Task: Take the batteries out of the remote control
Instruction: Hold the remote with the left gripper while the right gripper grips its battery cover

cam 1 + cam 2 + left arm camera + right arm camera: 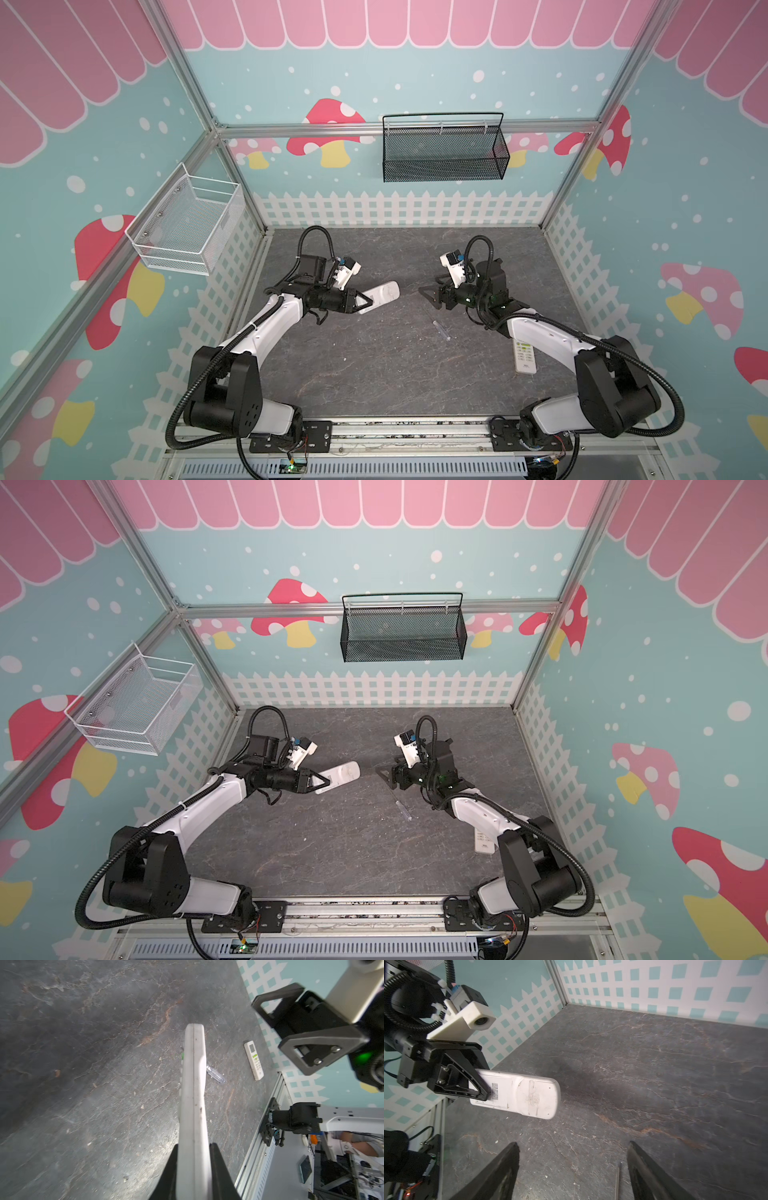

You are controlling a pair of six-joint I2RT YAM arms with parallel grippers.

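Barely begun: the left end effector (365,300) clamps the long white plastic remote control (384,293), back cover (533,1096) still on. Opposite it, the right end effector (428,297) gapes empty.

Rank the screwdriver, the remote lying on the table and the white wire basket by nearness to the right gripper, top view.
1. Screwdriver, lying close by the right gripper.
2. Lying remote, toward the front right.
3. White wire basket, hung far left.

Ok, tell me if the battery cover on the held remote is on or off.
On. In the right wrist view the back of the remote faces the camera, and the cover sits flush, with the compartment hidden.
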